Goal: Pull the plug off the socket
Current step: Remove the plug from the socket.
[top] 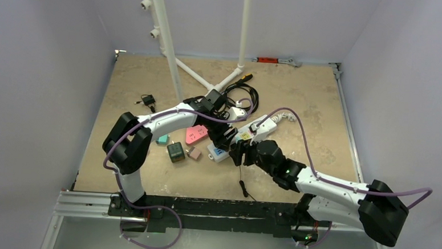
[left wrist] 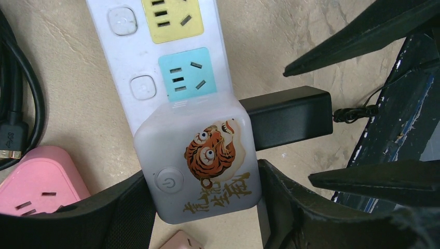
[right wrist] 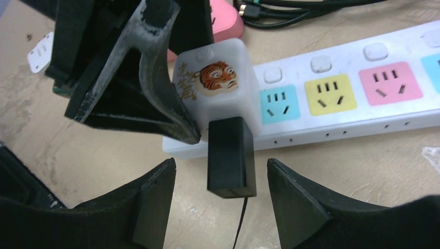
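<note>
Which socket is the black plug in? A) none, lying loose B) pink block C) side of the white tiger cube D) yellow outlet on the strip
C: the black plug juts straight out of a side face of the tiger cube, which sits on the end of the power strip.

White-and-black arms (top: 167, 119), purple cables (top: 415, 193), black fingers (right wrist: 155, 52) seemingly scuffed.

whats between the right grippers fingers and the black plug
Nothing: the right wrist view shows only bare table on each side of the black plug's outer end, up to the fingers of the right gripper.
</note>
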Available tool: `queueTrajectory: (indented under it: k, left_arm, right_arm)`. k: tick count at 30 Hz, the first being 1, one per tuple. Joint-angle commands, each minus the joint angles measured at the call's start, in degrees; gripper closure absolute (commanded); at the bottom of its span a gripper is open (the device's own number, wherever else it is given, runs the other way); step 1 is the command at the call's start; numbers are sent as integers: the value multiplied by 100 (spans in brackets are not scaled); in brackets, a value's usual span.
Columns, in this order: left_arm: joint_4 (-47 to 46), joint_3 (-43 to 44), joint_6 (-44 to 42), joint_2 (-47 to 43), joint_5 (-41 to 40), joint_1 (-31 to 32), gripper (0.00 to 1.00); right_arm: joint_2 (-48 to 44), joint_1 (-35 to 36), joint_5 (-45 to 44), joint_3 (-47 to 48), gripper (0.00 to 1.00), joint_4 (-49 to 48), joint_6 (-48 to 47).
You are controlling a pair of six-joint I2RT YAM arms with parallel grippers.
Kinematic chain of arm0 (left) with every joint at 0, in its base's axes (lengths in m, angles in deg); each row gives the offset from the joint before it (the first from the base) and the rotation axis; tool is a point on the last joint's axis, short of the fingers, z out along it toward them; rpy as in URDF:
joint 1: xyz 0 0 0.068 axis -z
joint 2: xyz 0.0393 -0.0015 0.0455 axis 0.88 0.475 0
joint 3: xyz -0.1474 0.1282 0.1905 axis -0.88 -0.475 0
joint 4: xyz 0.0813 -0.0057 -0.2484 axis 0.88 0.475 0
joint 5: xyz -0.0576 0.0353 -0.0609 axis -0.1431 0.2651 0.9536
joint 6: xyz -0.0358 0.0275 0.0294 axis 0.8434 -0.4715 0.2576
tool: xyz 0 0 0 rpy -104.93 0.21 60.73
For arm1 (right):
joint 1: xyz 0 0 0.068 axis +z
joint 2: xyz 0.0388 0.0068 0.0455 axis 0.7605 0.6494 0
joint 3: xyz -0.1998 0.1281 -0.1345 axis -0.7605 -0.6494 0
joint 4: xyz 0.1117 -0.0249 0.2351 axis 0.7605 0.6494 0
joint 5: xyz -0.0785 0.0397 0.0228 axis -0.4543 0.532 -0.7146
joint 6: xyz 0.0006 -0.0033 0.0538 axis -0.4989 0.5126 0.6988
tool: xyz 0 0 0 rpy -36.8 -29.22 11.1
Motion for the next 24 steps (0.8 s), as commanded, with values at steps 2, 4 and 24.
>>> queueTrajectory:
  k: [2,4,24]
  left_arm:
    - [218,150,-104,89,409,-6,97]
    - [230,150,-105,70,379,-14,98]
    - [204,158,-67,-39,315,-81,100]
  right_arm:
    - [255,42,-668,268,33,-405,-376]
    - [339,42,-685,314,33,-439,-438]
    - [432,117,-276,245,57,-711,-698]
